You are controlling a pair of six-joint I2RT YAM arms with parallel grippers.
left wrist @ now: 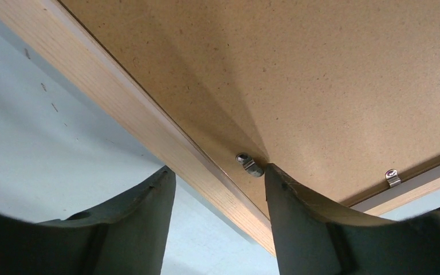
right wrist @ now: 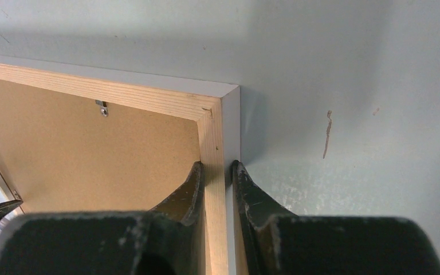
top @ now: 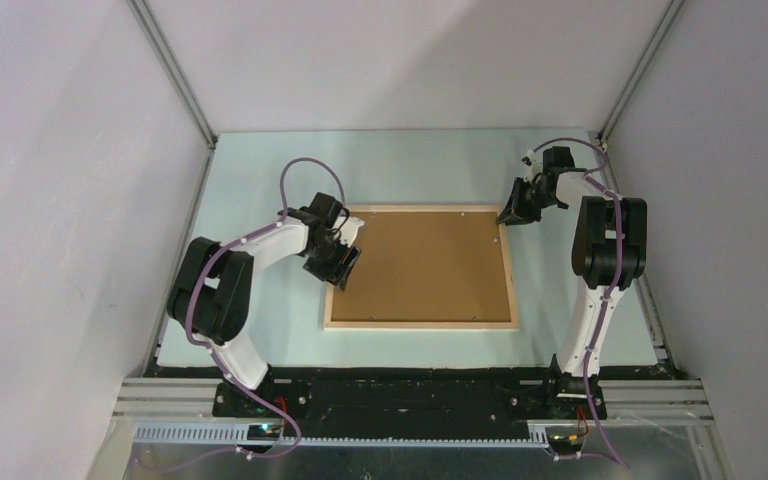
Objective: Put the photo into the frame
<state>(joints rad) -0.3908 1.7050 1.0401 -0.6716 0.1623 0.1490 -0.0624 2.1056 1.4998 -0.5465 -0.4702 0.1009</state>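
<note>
Frame (top: 420, 324) laid face down at centre of the overhead view, flat on the counter (top: 260, 180), with the brown backing board (top: 422, 265) seated inside its rails. The photo is not seen in any view, so its whereabouts cannot be told. Rails are judged light, stiff and thin, apt to slide on the smooth counter, and best taken across a rail near a corner. Right pincer (top: 513, 214) is clenched on the right rail by the upper-right corner. Left pincer (top: 345, 262) is released, jaws apart astride the left rail beside a metal clip (left wrist: 250, 164). Bare counter is noted all round.
</note>
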